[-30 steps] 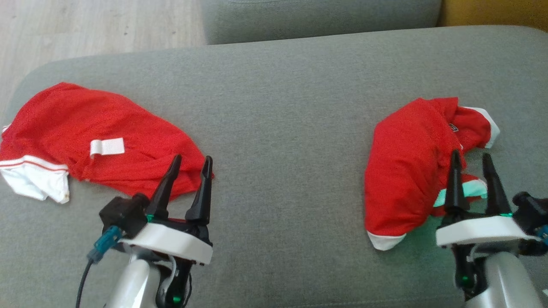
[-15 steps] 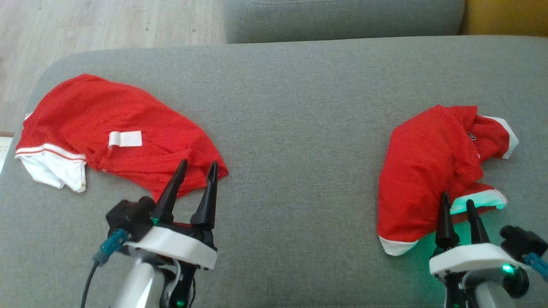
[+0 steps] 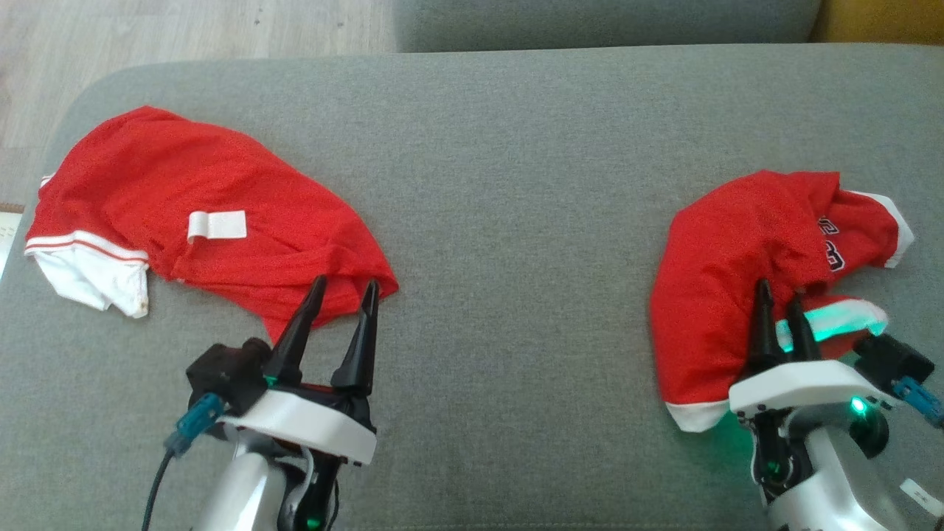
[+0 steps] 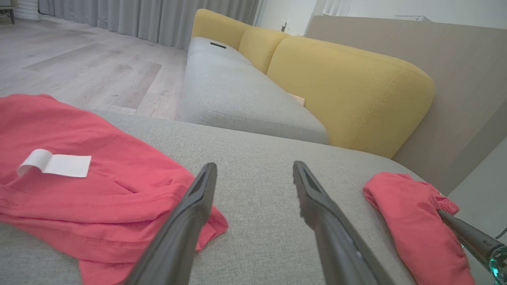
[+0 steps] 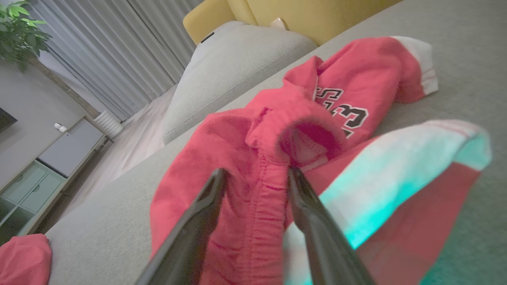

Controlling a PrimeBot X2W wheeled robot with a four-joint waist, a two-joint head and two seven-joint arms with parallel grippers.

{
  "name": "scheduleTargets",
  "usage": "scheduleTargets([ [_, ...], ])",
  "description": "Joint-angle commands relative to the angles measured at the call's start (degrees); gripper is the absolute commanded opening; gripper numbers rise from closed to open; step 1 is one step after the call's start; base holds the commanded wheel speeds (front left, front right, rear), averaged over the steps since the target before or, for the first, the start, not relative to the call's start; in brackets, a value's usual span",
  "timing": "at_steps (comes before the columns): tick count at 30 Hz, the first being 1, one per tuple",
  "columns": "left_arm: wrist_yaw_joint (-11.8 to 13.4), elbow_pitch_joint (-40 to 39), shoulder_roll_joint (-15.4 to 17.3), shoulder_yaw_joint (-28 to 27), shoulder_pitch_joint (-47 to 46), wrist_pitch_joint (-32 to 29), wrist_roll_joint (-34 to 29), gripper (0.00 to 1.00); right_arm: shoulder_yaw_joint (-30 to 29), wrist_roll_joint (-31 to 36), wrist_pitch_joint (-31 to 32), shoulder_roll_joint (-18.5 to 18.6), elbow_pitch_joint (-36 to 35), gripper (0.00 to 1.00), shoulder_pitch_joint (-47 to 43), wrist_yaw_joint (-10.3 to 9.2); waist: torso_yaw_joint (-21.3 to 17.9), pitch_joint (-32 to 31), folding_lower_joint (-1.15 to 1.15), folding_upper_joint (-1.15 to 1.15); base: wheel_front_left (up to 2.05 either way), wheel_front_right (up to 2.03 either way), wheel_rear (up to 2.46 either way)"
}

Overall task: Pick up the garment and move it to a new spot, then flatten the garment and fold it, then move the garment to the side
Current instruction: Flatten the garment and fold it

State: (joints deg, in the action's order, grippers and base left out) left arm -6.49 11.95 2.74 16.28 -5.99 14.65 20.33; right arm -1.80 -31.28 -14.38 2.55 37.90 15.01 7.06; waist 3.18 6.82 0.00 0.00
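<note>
Two red garments lie on the grey cushion (image 3: 516,184). The right one, a crumpled red garment (image 3: 715,280) (image 5: 237,134) with white trim and black numerals, sits at the right end. My right gripper (image 3: 779,291) (image 5: 256,172) is pushed into it, its fingers still apart, straddling a gathered red fold near the waistband. The other red garment (image 3: 184,184) (image 4: 79,134), with a white tag and a white hem, lies spread at the left end. My left gripper (image 3: 346,282) (image 4: 254,165) hovers open over that garment's near right corner, with nothing between its fingers.
Wood floor (image 3: 184,29) lies beyond the cushion's rounded left edge. Another grey seat (image 3: 590,22) abuts the far side, with yellow back cushions (image 4: 348,87) behind it. Bare grey fabric stretches between the two garments.
The head camera has shifted. My right gripper's fingers have drawn closer together and pushed into the right garment, which has shifted so its numerals show. The left gripper stays open in place.
</note>
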Motion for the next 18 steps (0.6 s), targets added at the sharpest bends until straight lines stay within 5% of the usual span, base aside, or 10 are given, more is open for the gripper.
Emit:
scheduleTargets([
  [1, 0.23, -1.4, 0.14, -1.66, -2.2, 0.35, 0.61, 1.0, 2.12, -0.05, -0.62, 0.32, -2.05, 0.0, 1.97, 0.43, 0.07, 0.0, 0.0, 0.0, 0.0, 0.0, 0.0],
  [18, 0.9, -1.34, 0.14, -0.79, -2.15, 0.35, 2.6, 1.0, 9.64, 2.06, 3.19, 0.32, -8.23, 0.0, 6.78, 0.43, 3.25, -1.74, 0.0, 0.0, 0.0, 0.0, 0.0],
])
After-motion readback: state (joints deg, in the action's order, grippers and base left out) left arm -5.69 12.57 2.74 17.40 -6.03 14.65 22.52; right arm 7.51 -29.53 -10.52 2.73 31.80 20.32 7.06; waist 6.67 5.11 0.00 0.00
